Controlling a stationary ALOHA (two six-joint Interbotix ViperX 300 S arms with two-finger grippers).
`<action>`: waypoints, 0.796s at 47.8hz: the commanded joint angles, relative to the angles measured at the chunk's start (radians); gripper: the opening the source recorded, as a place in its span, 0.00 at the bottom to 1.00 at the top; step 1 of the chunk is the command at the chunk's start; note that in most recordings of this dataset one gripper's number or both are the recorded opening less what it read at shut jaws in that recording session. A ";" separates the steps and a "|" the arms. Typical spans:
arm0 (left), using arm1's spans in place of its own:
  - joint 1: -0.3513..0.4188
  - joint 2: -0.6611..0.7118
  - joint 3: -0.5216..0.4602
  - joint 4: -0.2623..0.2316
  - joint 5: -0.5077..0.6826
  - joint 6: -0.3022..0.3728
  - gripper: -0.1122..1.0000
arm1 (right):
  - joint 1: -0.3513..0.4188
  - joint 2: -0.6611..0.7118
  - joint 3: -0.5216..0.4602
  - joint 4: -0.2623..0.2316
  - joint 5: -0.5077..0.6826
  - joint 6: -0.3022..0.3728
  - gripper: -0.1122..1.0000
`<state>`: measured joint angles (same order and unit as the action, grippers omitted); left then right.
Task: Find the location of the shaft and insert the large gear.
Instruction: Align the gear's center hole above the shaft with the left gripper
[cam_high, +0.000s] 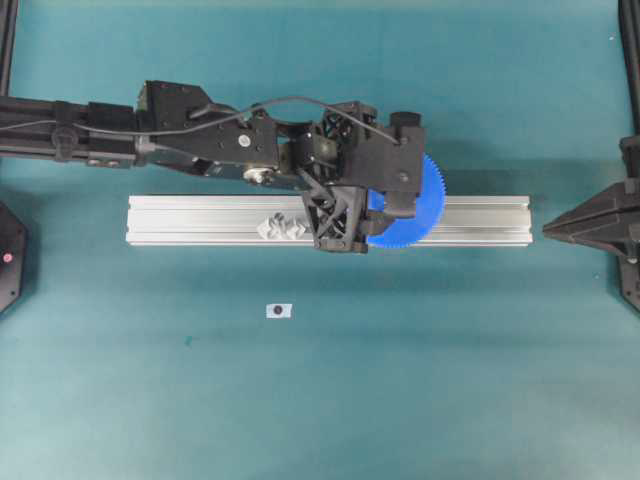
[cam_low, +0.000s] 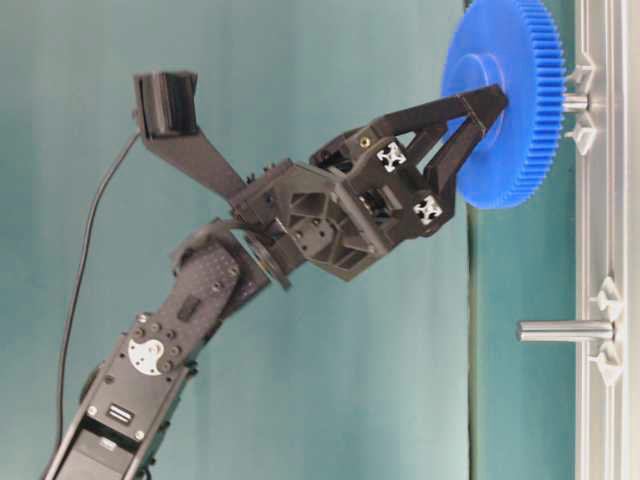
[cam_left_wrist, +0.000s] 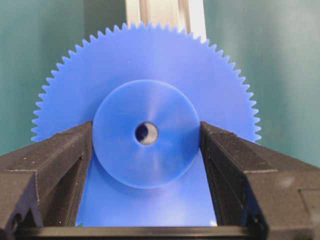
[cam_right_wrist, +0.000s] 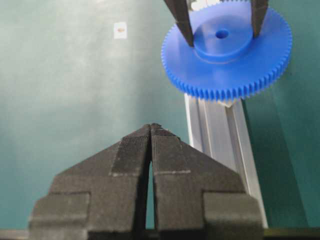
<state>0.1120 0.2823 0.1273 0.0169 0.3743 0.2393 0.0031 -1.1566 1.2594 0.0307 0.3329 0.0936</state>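
The large gear (cam_high: 425, 200) is a bright blue toothed disc held over the aluminium rail (cam_high: 200, 215). My left gripper (cam_left_wrist: 146, 131) is shut on its raised hub, one finger on each side. From table level the gear (cam_low: 510, 150) sits against the shaft (cam_low: 575, 101), a short pale pin between two clear brackets. A pale crescent shows in the right part of the gear's centre hole (cam_left_wrist: 146, 133). Overhead, the gear and gripper hide the shaft. My right gripper (cam_right_wrist: 151, 125) is shut and empty, parked off the rail's right end (cam_high: 548, 230).
A second, longer pin (cam_low: 565, 330) with its own clear brackets (cam_high: 283, 228) stands on the rail left of the gear. A small white tag with a dark dot (cam_high: 279, 310) lies on the teal table in front of the rail.
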 joint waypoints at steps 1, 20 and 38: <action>0.012 -0.006 -0.032 0.003 -0.005 -0.002 0.74 | -0.003 0.008 -0.008 0.002 -0.006 0.011 0.13; 0.028 0.020 -0.083 0.003 -0.003 0.002 0.74 | -0.005 0.008 -0.008 0.002 -0.008 0.009 0.13; 0.029 0.021 -0.089 0.003 -0.003 -0.008 0.74 | -0.005 0.008 -0.005 0.002 -0.008 0.009 0.13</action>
<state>0.1350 0.3191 0.0583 0.0169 0.3743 0.2332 0.0000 -1.1566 1.2640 0.0307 0.3313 0.0936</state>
